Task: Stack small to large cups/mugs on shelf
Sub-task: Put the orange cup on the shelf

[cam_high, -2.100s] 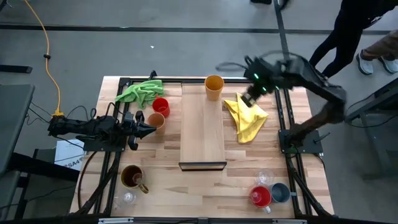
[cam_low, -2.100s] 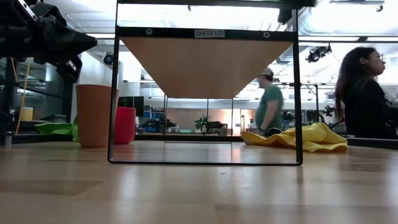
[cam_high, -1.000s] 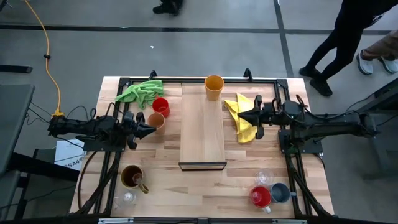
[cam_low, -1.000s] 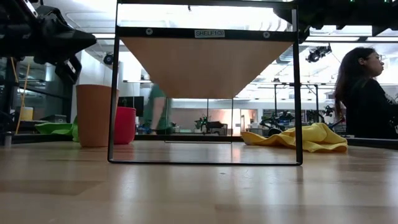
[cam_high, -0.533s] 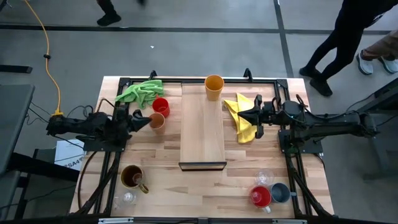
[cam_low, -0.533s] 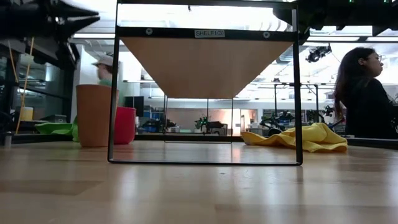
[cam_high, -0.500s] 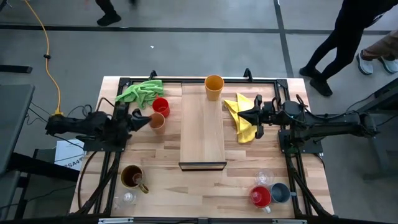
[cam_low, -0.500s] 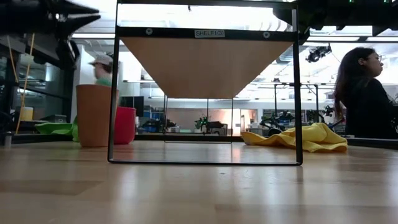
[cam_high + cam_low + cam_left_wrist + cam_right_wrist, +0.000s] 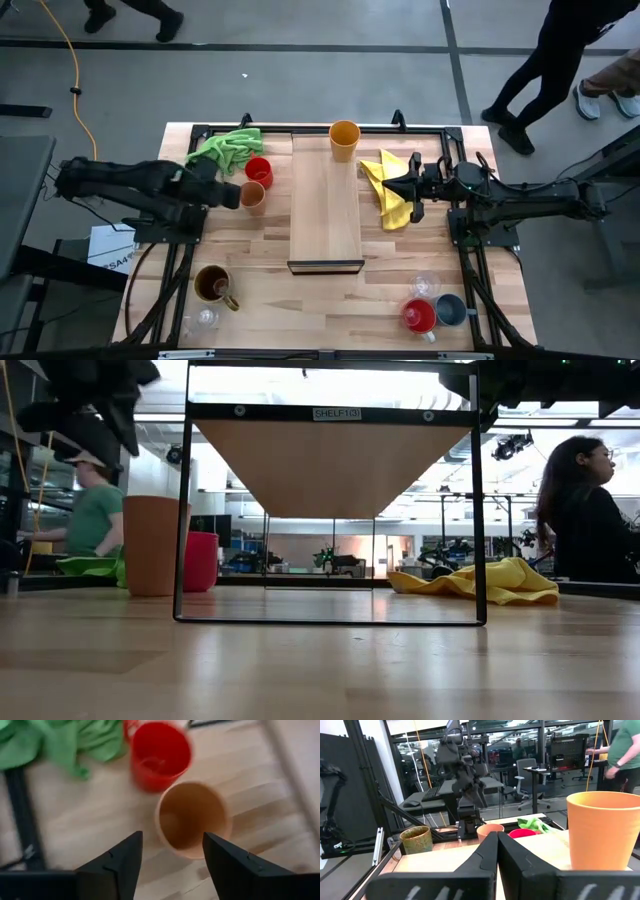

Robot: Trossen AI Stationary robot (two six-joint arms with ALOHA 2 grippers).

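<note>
Two arms are in view, and only the left one has changed in the last half second: it has turned and opened so that the left gripper (image 9: 170,857) now looks down on the peach tumbler (image 9: 251,194), fingers spread wide and empty, one to either side of the rim without touching it. The peach tumbler stands on the tabletop just beside the red mug (image 9: 258,169), left of the shelf (image 9: 325,200). The right gripper (image 9: 404,188) has stayed parked over the yellow cloth (image 9: 392,190), fingers closed together and holding nothing. The orange tumbler (image 9: 344,138) sits at the shelf's far end. In my judgement this marks the approach to a first pick; no cup is nested yet, so the task is barely begun.
</note>
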